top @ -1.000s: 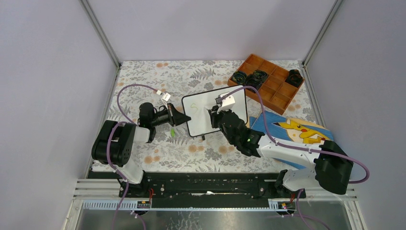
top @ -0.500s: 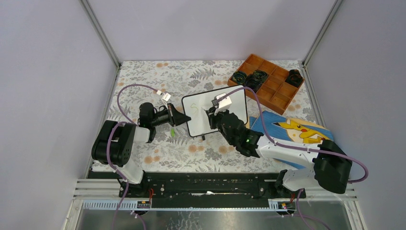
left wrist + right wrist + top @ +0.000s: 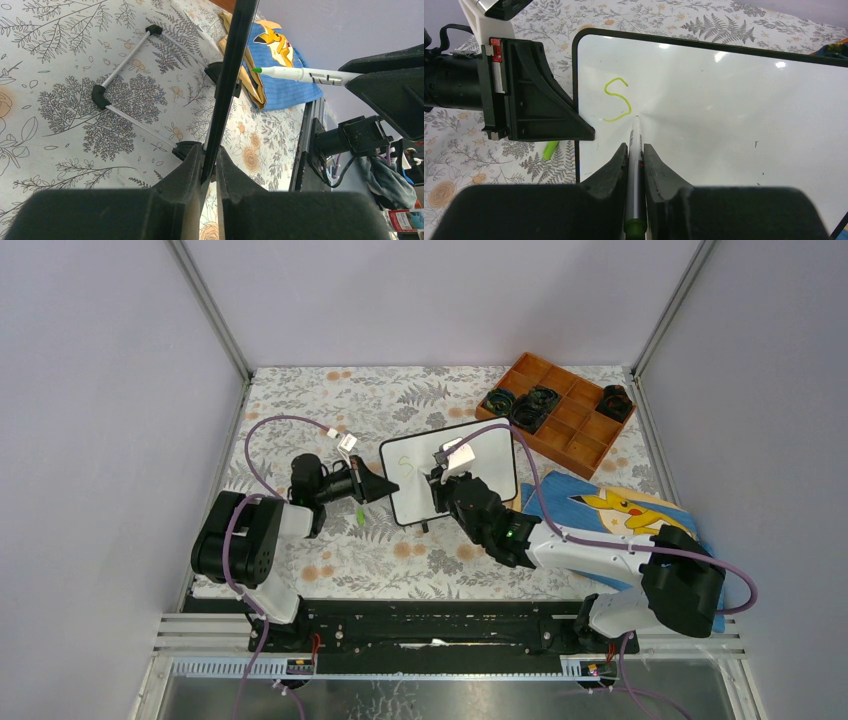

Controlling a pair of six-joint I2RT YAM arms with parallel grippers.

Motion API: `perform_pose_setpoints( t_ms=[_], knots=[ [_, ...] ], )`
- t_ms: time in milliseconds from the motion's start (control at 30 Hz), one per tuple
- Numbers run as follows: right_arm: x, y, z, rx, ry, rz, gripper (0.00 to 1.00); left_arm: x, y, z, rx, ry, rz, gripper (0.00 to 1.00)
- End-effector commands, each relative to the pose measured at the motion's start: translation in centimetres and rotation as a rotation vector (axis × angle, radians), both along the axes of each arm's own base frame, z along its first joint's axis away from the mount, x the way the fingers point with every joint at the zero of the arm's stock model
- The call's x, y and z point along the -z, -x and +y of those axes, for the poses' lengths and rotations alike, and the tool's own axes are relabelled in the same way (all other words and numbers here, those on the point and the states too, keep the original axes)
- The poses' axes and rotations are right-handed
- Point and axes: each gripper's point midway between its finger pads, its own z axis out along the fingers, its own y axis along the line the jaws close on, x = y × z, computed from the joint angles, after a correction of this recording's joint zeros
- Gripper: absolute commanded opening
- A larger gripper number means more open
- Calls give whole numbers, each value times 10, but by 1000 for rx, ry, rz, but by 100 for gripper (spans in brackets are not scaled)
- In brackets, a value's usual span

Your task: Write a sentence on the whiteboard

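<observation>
left gripper [image 3: 210,152]: nearly closed, pinching the thin left edge of the whiteboard [image 3: 734,110]; the frame sits right between the fingertips
cap [image 3: 550,149]: one loose green cap on the table, below the left fingers, not touching the board
whiteboard place: propped tilted between both grippers, writing face toward the right fingers
whiteboard handling: looks light, stiff and thin with a slick face; likely slides or tips under pen pressure, so grip the frame edge and stay off the writing area
sentence [image 3: 618,100]: one green letter "S" only, just above and left of the pen tip; the rest is not yet written
marker [image 3: 636,132]: one, tip on or just off the board, can't tell which; smooth barrel may twist, best held mid-barrel
right gripper [image 3: 635,146]: narrow gap, clamped on the marker barrel, tip poking ahead of the fingers
counts: one board, one marker, one cap, one letter
cloth [image 3: 620,510]: one, blue, to the right behind the right fingers
</observation>
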Motion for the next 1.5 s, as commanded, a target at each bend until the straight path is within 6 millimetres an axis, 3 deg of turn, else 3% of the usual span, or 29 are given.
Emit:
perform_pose_setpoints(
  t_ms=[0, 600, 967, 1467],
  knots=[
    [-29, -5, 9, 11, -86, -46, 0, 6, -5, 1, -31, -28, 17, 0],
    [-40, -19, 11, 69, -132, -61, 0, 7, -5, 0, -29, -30, 19, 0],
    [-16, -22, 4, 94, -83, -3, 0, 7, -5, 0, -31, -32, 19, 0],
    [7, -10, -6, 75, -39, 53, 0, 8, -5, 1, -32, -33, 20, 0]
  ],
)
